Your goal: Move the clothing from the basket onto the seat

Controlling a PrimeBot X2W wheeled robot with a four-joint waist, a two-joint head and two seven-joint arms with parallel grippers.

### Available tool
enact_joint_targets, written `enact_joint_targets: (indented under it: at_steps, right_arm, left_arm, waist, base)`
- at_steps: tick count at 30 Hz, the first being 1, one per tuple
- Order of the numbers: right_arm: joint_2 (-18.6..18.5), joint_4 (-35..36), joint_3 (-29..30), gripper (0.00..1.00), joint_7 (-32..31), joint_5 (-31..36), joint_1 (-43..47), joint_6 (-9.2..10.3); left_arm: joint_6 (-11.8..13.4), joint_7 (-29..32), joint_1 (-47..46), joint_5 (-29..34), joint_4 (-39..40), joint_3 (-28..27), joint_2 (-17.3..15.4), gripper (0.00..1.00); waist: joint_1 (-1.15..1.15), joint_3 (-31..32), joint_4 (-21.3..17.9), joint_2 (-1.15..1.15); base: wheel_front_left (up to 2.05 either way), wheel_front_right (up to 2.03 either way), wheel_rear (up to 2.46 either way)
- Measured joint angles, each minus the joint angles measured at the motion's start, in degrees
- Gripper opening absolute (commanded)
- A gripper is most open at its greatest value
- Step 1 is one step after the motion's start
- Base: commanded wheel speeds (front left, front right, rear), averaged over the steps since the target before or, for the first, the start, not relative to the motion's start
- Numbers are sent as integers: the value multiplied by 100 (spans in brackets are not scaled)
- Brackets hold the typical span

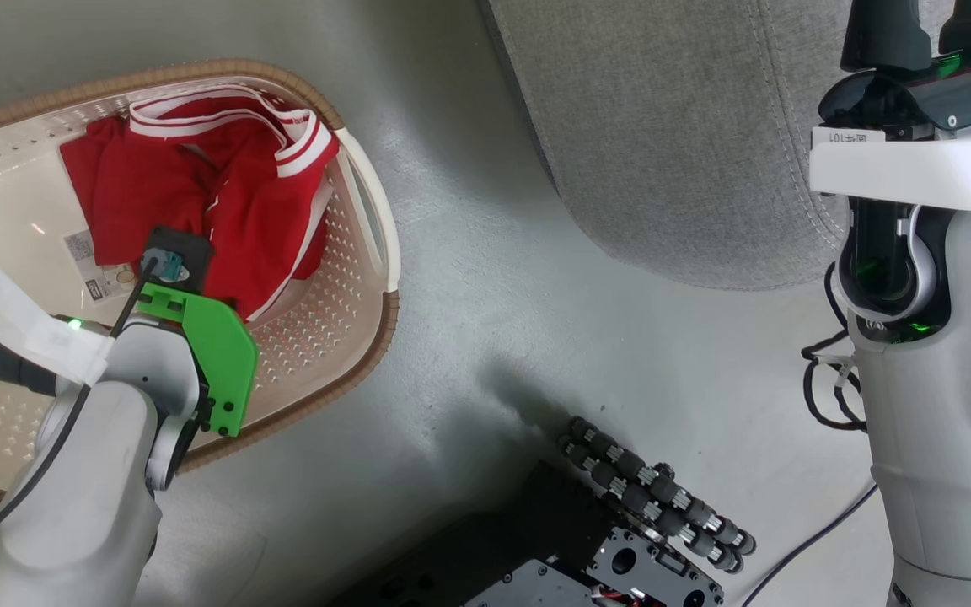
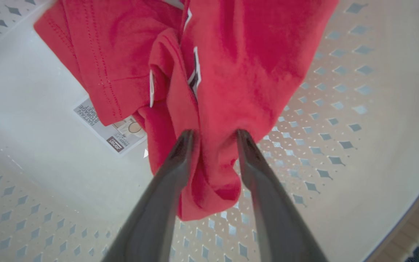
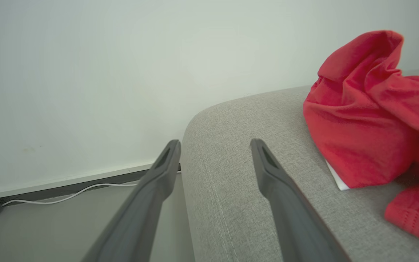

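The clothing [image 1: 199, 185], red with white stripes at its trim, lies crumpled in the basket [image 1: 367, 320], against the wall farther from the robot. Beside it on the basket's bare bottom is a label sticker [image 2: 111, 127], partly under the cloth. The left claw [image 2: 215, 134] reaches down into the basket and stands astride a hanging fold of the red fabric. Both fingers [image 2: 180, 156] touch the cloth, which bunches between them. The jaws are still some way apart, and it cannot be told whether they truly pinch the fold.

The basket stands on the pale floor [image 1: 485, 295], to the left of the seat [image 1: 688, 143], with a strip of floor between them. On the seat's grey cushion lies a red garment [image 3: 369, 120], heaped near the rounded edge. The right claw [image 3: 215, 143] hangs over that edge with its jaws wide apart and nothing between them, clear of the garment. Behind it a white cable [image 3: 67, 196] runs along the foot of the wall [image 3: 86, 72].
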State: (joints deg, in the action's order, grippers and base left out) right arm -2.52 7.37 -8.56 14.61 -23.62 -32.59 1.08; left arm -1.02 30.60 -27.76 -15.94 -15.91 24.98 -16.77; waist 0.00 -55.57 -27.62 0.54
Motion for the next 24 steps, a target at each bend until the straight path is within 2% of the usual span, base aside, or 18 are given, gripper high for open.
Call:
enact_joint_targets:
  at_steps: [1, 7, 12, 16, 24]
  right_arm:
    - [0, -4, 1, 100, 0, 0, 0, 0]
    - [10, -97, -5, 100, -1, 11, -15, -7]
    - [12, -131, 216, 100, 0, 303, -35, -23]
    - [12, -133, 406, 100, 0, 517, -36, -70]
    - [3, -124, 692, 100, 0, 1049, -36, -349]
  left_arm:
    - [0, -29, -23, 1, -24, -1, 5, 0]
    - [-25, -330, -70, -35, -158, -68, 58, 0]
    - [-29, -909, -226, -325, -127, -327, 464, 0]
    - [-27, -1455, -360, -552, 136, -650, 590, 0]
    - [-21, -2526, -401, -778, 711, -1094, 720, 0]
  waist:
    - [0, -2, 4, 0]
    - [0, 57, 3, 0]
    - [0, 256, 73, 0]
    - [0, 485, 195, 0]
    - [0, 968, 654, 0]
  base:
    - [0, 0, 0]
    - [0, 0, 0]
    - [0, 0, 0]
    - [0, 0, 0]
    - [0, 0, 0]
